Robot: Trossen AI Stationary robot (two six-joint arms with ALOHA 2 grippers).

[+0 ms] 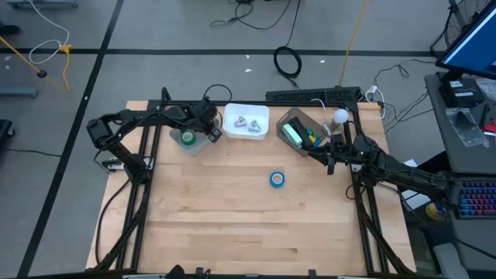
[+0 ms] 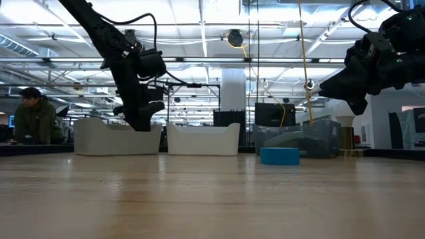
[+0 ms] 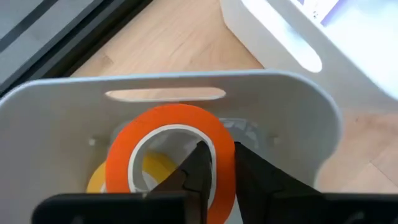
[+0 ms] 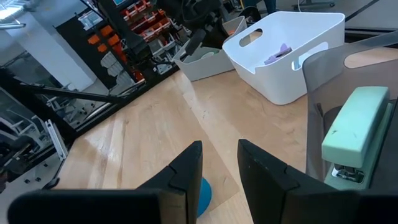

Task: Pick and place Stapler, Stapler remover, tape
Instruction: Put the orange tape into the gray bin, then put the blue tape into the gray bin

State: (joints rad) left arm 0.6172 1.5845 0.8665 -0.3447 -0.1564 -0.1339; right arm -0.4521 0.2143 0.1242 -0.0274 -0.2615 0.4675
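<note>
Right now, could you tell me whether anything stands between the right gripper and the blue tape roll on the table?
Nothing visible does: the right gripper hangs open over bare wood, with the blue tape roll lying alone on the table.

The pale wooden table (image 1: 232, 209) carries three bins along its far edge — a left white bin (image 1: 190, 141), a middle white bin (image 1: 246, 122) and a clear bin (image 1: 298, 128). A blue tape roll (image 1: 277, 179) lies alone near the centre.

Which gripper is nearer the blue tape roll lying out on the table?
Right. The right gripper hovers nearer the blue tape roll; the left gripper is over the far bin.
</note>
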